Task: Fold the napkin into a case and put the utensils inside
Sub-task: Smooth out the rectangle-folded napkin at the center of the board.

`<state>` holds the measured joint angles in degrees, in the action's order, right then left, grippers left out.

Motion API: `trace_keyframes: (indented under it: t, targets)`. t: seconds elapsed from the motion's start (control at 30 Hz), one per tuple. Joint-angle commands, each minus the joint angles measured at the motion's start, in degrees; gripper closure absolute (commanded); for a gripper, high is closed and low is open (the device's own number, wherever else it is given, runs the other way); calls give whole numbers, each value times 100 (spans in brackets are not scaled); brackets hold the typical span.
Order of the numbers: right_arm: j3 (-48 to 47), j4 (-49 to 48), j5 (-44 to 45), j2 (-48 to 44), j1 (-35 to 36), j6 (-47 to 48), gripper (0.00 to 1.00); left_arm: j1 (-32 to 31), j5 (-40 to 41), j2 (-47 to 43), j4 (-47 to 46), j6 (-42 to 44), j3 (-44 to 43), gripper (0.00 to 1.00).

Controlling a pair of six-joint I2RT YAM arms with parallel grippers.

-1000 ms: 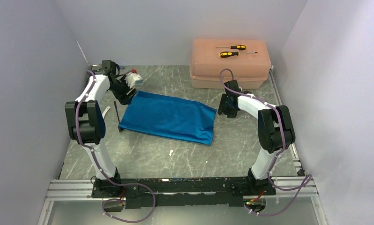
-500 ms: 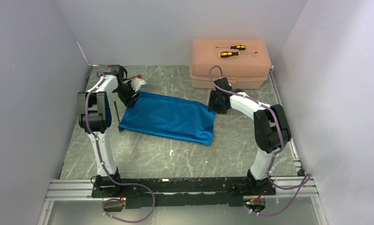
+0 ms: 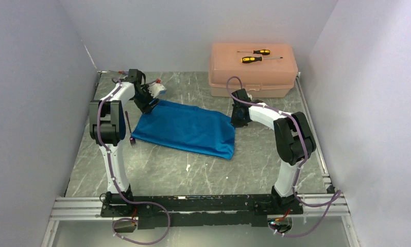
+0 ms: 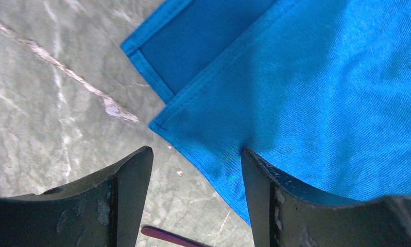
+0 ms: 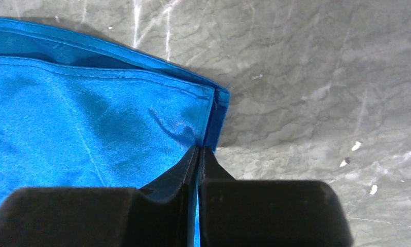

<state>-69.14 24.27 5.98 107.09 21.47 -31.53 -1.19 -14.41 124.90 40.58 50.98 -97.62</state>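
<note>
Found grey marbled table (image 3: 157,170) enclosed by pale lilac walls. Noted right gripper (image 5: 198,152) pressed together, pinching the hem at the far right corner of the napkin (image 3: 185,128); cloth puckered just ahead of the tips. Noted left gripper (image 4: 197,154) spread wide, straddling the napkin's far left corner, one finger over cloth, the other over bare table; contact with cloth not determinable. Recorded napkin lying flat mid-table, folded double, a lower layer showing past the upper edge at both corners. Logged purple fork (image 3: 130,129) on the table just beside the napkin's left edge. Logged peach box (image 3: 253,72) at far right, beyond the napkin's right end, with two yellow-and-black screwdrivers (image 3: 251,59) on its lid.
</note>
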Motion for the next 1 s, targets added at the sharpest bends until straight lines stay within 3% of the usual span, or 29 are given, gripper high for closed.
trace_keyframes:
  t: [0.0, 0.37, 0.63, 0.8, 0.97]
  targets:
    - [88, -64, 412, -356, -3, 73, 94, -30, 93, -80, -634, -387, 53, 30]
    - [394, -21, 913, -531, -9, 86, 100, -101, 272, -8, -880, -468, -35, 30]
    - [414, 73, 1065, -455, -20, 97, 99, -93, 199, -165, -744, -559, -301, 29]
    - [360, 42, 964, -463, -12, 158, 88, -100, 84, -317, -496, -519, -232, 29]
    - [151, 47, 850, -489, -3, 222, 77, -116, -194, -857, 11, -209, 485, 29]
